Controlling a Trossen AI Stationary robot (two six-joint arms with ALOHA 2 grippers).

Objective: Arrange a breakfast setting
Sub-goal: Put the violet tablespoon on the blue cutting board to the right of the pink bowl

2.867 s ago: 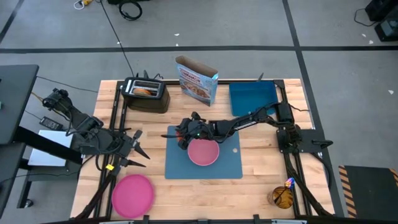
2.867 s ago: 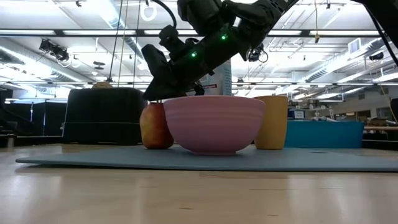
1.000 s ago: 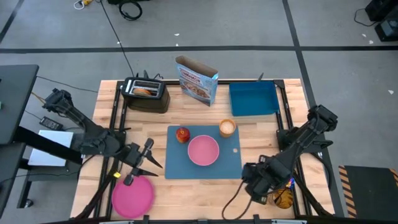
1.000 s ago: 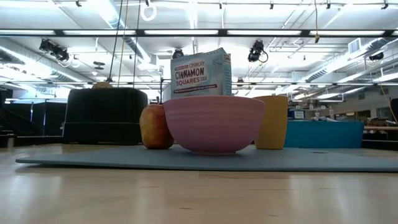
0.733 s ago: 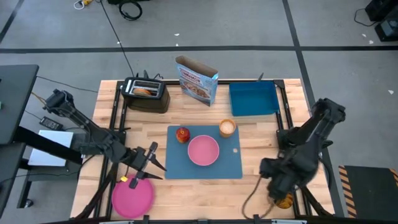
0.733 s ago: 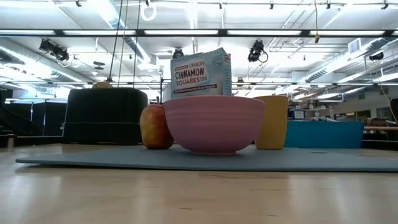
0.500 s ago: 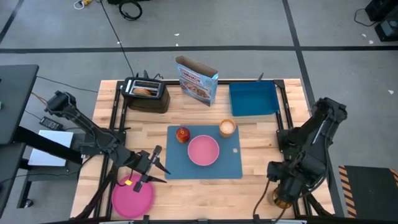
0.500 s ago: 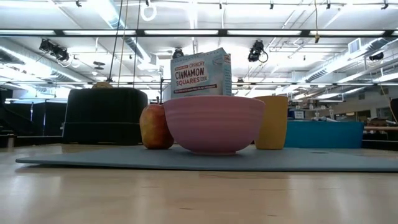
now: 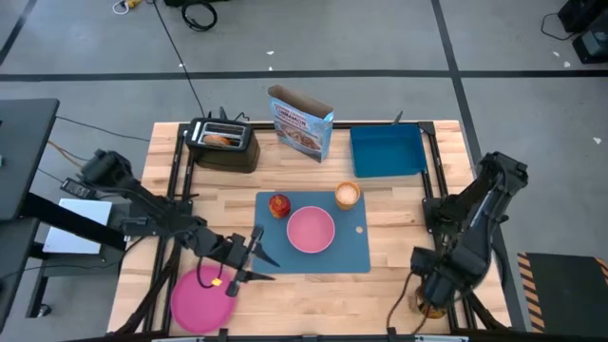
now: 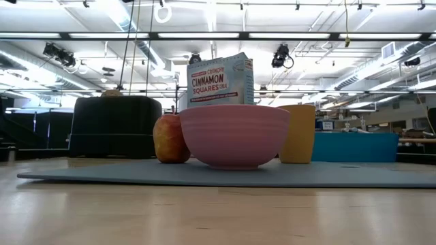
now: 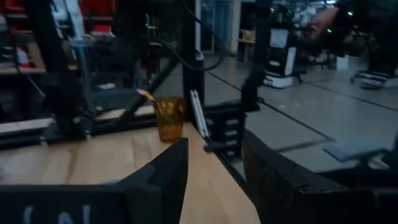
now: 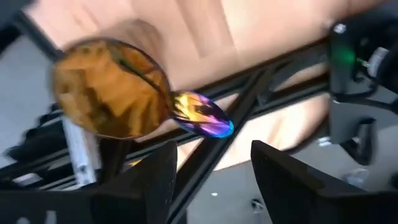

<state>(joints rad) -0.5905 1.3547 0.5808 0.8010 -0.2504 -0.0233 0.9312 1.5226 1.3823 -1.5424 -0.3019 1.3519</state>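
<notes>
Wooden table [image 9: 389, 256], "CINNAMON SQUARES" cereal box [image 10: 219, 80]; both tools' fingers apart, left tool [image 9: 255, 258], right tool [image 12: 208, 171].

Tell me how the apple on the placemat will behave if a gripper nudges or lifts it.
The apple is round and rests on a small base, so a sideways nudge would probably roll it across the flat placemat. Its skin looks smooth and glossy, so fingers might slip unless they close around its middle. It stands close beside the bowl, which would likely stop a roll that way.

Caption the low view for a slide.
Pink bowl on the blue placemat, flanked by apple and tan cup.
</notes>
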